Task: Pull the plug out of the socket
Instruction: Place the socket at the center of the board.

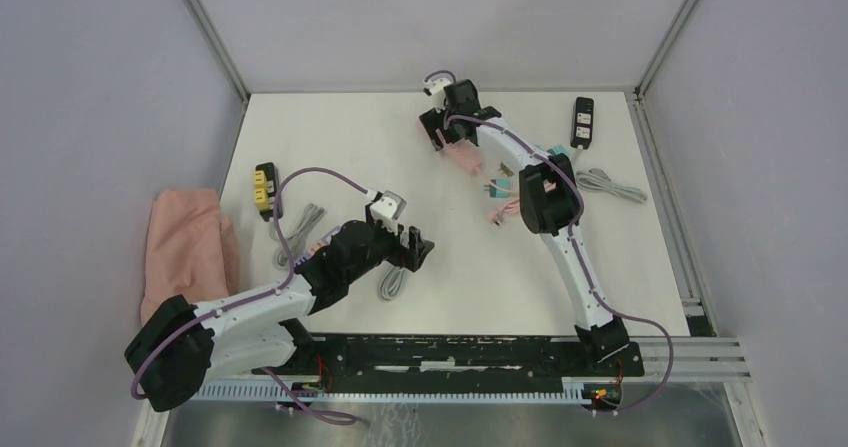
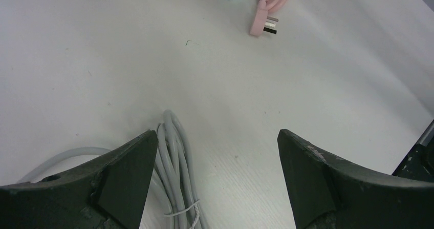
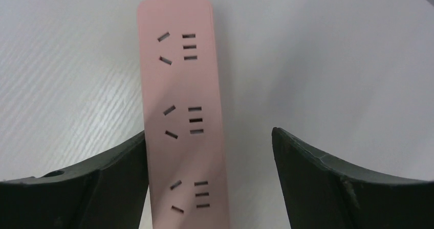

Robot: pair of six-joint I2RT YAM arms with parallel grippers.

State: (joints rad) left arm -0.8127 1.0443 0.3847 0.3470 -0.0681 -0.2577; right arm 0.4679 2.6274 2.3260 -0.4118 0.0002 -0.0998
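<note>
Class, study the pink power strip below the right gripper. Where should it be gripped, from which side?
Grip the pink power strip across its narrow width, by the long side edges, coming from above: it lies flat, and the open right gripper spans wider than it.

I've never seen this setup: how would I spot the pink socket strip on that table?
On the white table, follow the right arm toward the far middle; the pink socket strip lies flat under the open right gripper. The other three strips are the black strip, far right, the yellow-and-black strip, left, and a purple one partly hidden under the left arm; this is the only pink one.
</note>
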